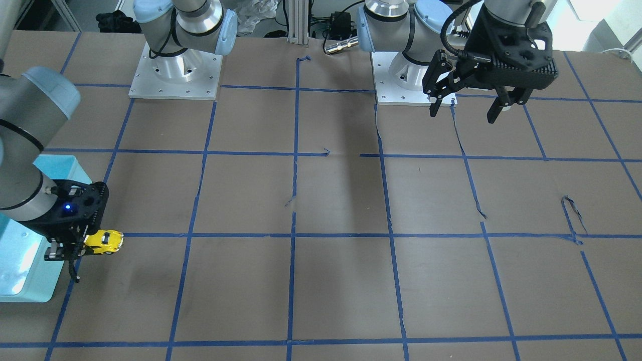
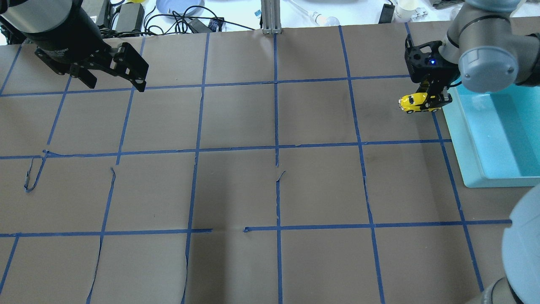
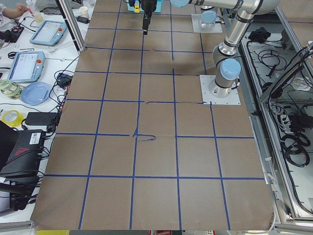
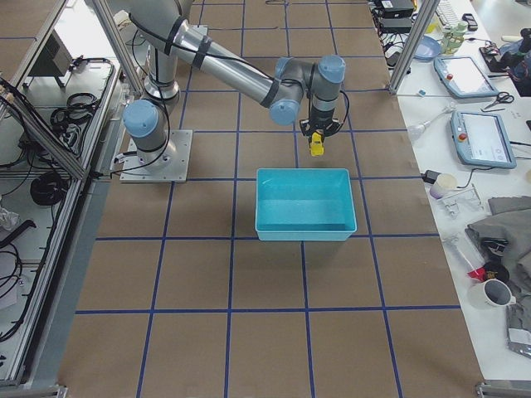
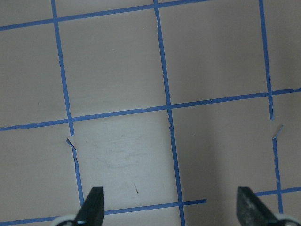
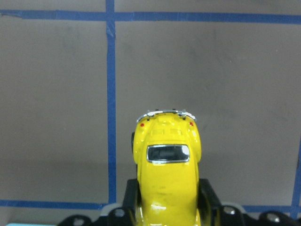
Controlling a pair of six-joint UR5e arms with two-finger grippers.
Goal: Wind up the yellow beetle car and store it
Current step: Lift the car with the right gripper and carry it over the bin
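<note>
In the overhead view, the left gripper (image 2: pixel 114 82) hangs over the table's far-left area. Its fingers (image 5: pixel 93 203) stand wide apart, with only the table (image 2: pixel 236 185) and its blue tape grid (image 2: pixel 276 126) visible between them in the left wrist view.

Toward the right, the yellow beetle car (image 2: pixel 412 103) is clamped in the right gripper (image 2: pixel 429 99). The jaws are closed on the car's flanks, and roughly half of the body projects beyond the fingertips, as the right wrist view shows. The views show that the wheels do not touch the paper.

At the far right, a turquoise bin (image 2: pixel 463 139) rests on the table. The car is just beside the bin's outer wall, outside the bin, on the side facing the table centre.
</note>
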